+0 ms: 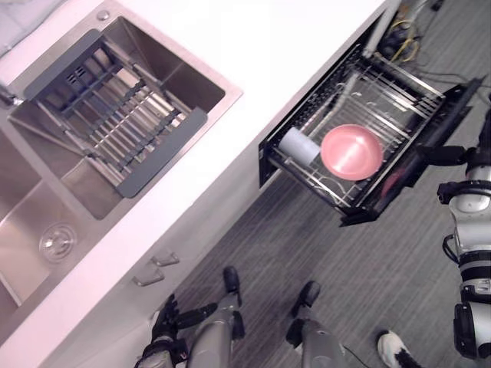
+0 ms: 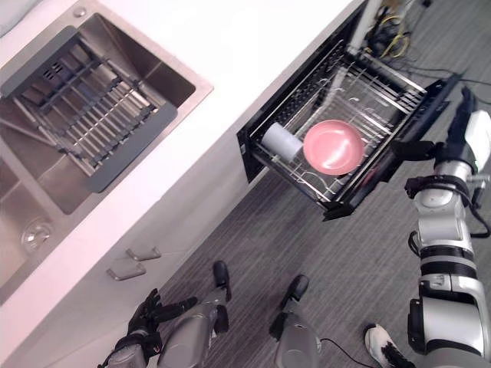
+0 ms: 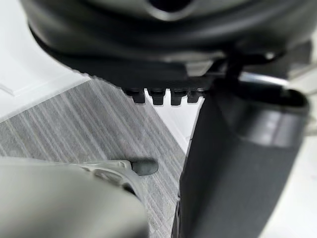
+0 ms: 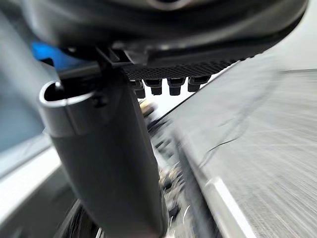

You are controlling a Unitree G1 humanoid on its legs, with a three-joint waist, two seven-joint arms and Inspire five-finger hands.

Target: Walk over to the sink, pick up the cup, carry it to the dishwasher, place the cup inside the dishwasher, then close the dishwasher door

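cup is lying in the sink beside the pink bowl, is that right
Not the sink. The cup is lying in the rack of the open dishwasher beside the pink bowl, as the left eye view shows.

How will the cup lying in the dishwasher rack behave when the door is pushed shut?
The cup lies on its side, so it may roll, though the pink bowl beside it and rack wires probably check it. Its smooth white wall looks slippery.
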